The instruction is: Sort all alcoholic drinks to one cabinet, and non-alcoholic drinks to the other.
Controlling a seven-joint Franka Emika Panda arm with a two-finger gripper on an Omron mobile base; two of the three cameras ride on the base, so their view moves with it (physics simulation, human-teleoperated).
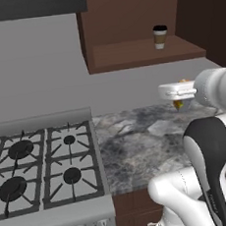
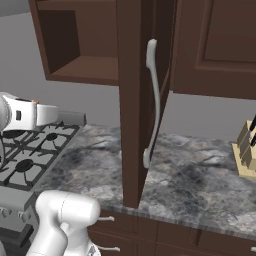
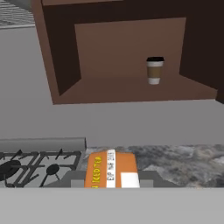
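An orange can [image 3: 110, 169] with a white stripe of unreadable lettering is clamped in the closed gripper [image 1: 179, 100] above the marble counter [image 1: 138, 142]. A dark-lidded paper coffee cup [image 1: 160, 36] stands inside the open cabinet [image 1: 143, 52].

An open wall cabinet [image 2: 75, 45] sits at eleven o'clock, its brown inside holding a coffee cup on the shelf board. Its tall door [image 2: 131, 100] stands swung out edge-on through the centre, from twelve o'clock down to six, carrying a long curved silver handle [image 2: 154, 100]. At two o'clock a closed panelled cabinet door [image 2: 215, 45] hangs above the grey wall. A mottled grey stone counter [image 2: 190, 185] spreads from the centre toward four o'clock. A wooden knife block [image 2: 246, 152] stands at three o'clock. A gas stove [image 2: 35, 150] with black grates lies at nine o'clock, the white arm [image 2: 30, 114] reaching across above it.
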